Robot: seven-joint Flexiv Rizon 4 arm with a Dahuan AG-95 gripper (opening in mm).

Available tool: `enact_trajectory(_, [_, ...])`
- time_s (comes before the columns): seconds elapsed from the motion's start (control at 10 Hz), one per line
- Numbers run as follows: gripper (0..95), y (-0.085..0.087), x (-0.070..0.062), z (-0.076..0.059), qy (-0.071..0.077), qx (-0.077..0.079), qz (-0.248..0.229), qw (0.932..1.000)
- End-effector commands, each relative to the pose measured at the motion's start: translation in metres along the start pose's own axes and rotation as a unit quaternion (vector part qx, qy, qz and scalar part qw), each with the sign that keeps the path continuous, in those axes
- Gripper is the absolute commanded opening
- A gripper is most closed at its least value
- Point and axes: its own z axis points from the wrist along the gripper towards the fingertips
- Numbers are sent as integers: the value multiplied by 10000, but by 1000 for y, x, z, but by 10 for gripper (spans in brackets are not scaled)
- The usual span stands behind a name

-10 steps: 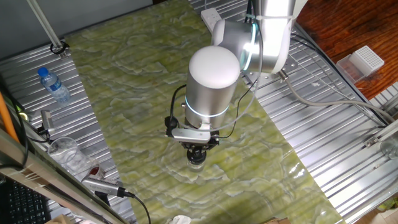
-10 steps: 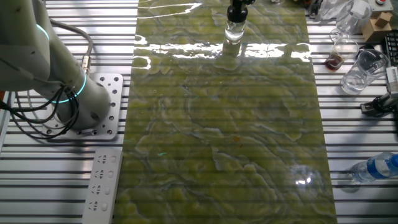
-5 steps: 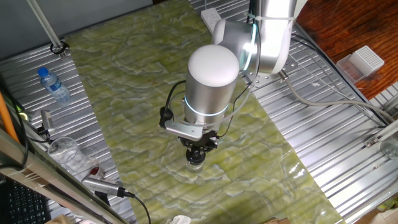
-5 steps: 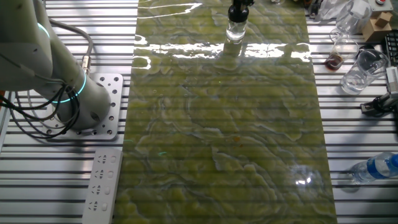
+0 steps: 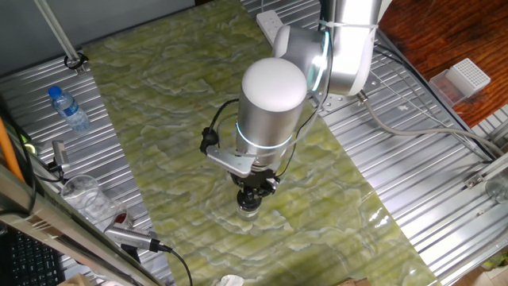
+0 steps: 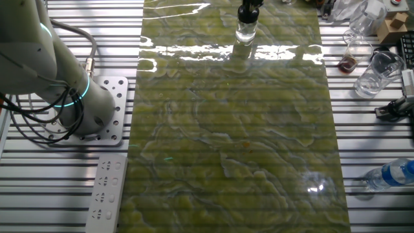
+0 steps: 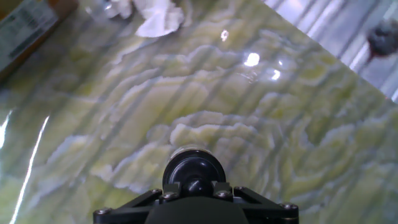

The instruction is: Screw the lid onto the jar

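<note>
I see the lid (image 7: 194,172) seated on top of the jar (image 5: 249,206), a round black cap with a glossy centre filling the bottom middle of my hand view. The jar stands upright on the green marbled mat (image 5: 175,119) that covers the surface (image 6: 58,194), near the middle of the mat's width; in the other fixed view it shows as a small clear body (image 6: 245,32) near the top of the frame. My pincer (image 5: 254,191) sits directly above it, pointing straight down, its black fingers (image 7: 221,190) pressed against the lid's rim from both sides, so I read it as clamped on the lid. The silver wrist (image 5: 270,103) hides most of the contact in the one fixed view.

Further out, a water bottle with a blue cap (image 5: 67,108) lies on the ribbed metal beside the mat, and a clear plastic cup (image 5: 86,197) sits nearer the camera on the same side. A white power strip (image 6: 108,188) lies just beside the arm's bolted base (image 6: 97,110). In my hand view, crumpled white paper (image 7: 158,15) rests on the mat, well apart from the jar.
</note>
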Motion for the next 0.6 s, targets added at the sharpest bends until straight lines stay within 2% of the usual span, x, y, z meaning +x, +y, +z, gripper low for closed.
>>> enact_trajectory(0.1, [0,1,0,1,2,-53,791,9969])
enact_trajectory(0.3, [0,1,0,1,25,-79,1438,9896])
enact_trajectory(0.4, [0,1,0,1,36,-79,1831,9831])
enact_trajectory(0.5, [0,1,0,1,37,-74,1993,9799])
enact_trajectory(0.6, [0,1,-1,1,26,-69,2337,9723])
